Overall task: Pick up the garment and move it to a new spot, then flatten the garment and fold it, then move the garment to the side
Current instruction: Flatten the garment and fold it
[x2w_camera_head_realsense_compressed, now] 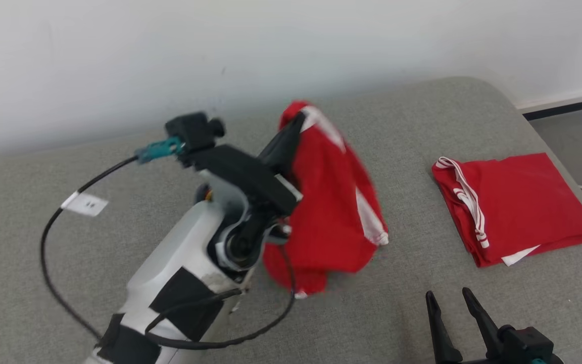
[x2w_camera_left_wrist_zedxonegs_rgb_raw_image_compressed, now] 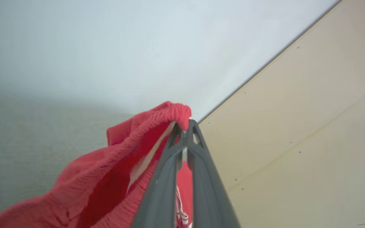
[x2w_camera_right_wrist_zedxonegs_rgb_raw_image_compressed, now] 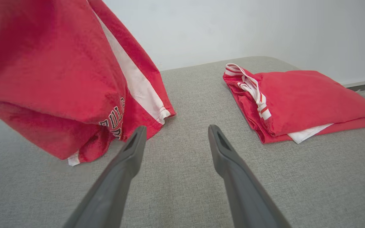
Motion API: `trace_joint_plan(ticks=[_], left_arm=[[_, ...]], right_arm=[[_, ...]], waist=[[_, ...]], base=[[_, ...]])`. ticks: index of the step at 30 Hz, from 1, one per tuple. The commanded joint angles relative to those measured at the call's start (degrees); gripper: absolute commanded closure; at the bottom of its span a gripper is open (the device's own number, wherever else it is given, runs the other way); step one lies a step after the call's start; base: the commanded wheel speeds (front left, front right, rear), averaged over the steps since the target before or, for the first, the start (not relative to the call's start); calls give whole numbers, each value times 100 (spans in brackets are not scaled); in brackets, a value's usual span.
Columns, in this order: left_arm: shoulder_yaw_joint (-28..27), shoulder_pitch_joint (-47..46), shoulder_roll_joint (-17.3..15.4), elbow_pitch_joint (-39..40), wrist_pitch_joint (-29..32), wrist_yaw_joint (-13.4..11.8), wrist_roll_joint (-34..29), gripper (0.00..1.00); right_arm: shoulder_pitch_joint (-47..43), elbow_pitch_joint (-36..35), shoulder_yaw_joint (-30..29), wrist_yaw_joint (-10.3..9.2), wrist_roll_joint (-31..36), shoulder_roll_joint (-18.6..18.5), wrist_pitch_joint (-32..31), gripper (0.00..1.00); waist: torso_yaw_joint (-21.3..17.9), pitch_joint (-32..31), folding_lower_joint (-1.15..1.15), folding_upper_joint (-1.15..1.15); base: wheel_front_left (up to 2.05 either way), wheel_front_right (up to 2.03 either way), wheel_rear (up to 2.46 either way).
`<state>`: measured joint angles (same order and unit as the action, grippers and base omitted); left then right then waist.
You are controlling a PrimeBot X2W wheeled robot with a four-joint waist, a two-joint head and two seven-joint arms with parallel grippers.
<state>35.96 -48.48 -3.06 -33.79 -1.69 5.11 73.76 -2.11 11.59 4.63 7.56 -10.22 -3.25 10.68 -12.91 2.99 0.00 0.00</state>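
Observation:
A red garment (x2w_camera_head_realsense_compressed: 334, 202) with white side stripes hangs in the air over the middle of the grey cushion, pinched at its elastic waistband by my left gripper (x2w_camera_head_realsense_compressed: 298, 121). The left wrist view shows that gripper (x2w_camera_left_wrist_zedxonegs_rgb_raw_image_compressed: 187, 125) shut on the bunched red waistband (x2w_camera_left_wrist_zedxonegs_rgb_raw_image_compressed: 169, 112), with the cloth drooping down to the left. From the right wrist, the hanging garment (x2w_camera_right_wrist_zedxonegs_rgb_raw_image_compressed: 52, 72) fills the upper left, black lettering near its hem. My right gripper (x2w_camera_head_realsense_compressed: 450, 298) stands open at the lower right, low over the cushion, its fingers (x2w_camera_right_wrist_zedxonegs_rgb_raw_image_compressed: 131, 148) apart and empty.
A second red garment (x2w_camera_head_realsense_compressed: 513, 205), folded, with white striped trim, lies on the right part of the grey cushion (x2w_camera_head_realsense_compressed: 412, 126). A white wall rises behind. The cushion's rounded right edge drops to the floor (x2w_camera_head_realsense_compressed: 581, 131). A black cable (x2w_camera_head_realsense_compressed: 48, 237) loops off my left arm.

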Motion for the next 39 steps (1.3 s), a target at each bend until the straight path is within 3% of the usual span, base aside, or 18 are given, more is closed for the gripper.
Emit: trace_joint_plan(ticks=[1,5,13,21,27,31,39], left_arm=[[77,-114,24,146,-54,39,121,100],[516,-343,7,734,-193,-88,760,100],[820,51,-47,1008,-219,-675,1057,100],[862,1363,-778,1406,-44,-1149,1356,100],[1105,1781,-1240,938,70,-1438,1127,100],[1483,1559,-1437,200,-104,-1616,483,100],[1645,1354,-1437,-570,-404,-1631,118,100]], right_arm=[[-35,5,3,-13,-7,0,16,0],[-59,13,10,-13,-17,11,17,0],[-182,-14,-117,-13,-46,24,63,0],[-236,-56,-109,-13,-37,30,38,0],[-197,-64,-42,-13,-25,33,6,0],[-115,-72,43,-13,-22,33,-20,0],[-142,-83,30,-13,-39,-41,-38,0]], waist=[[22,-50,0,0],[51,-124,0,0],[345,-169,0,0],[725,-235,0,0],[868,-230,0,0],[822,-168,0,0],[698,-129,0,0]], base=[[0,0,0],[0,0,0],[0,0,0],[0,0,0],[0,0,0],[0,0,0],[0,0,0]])
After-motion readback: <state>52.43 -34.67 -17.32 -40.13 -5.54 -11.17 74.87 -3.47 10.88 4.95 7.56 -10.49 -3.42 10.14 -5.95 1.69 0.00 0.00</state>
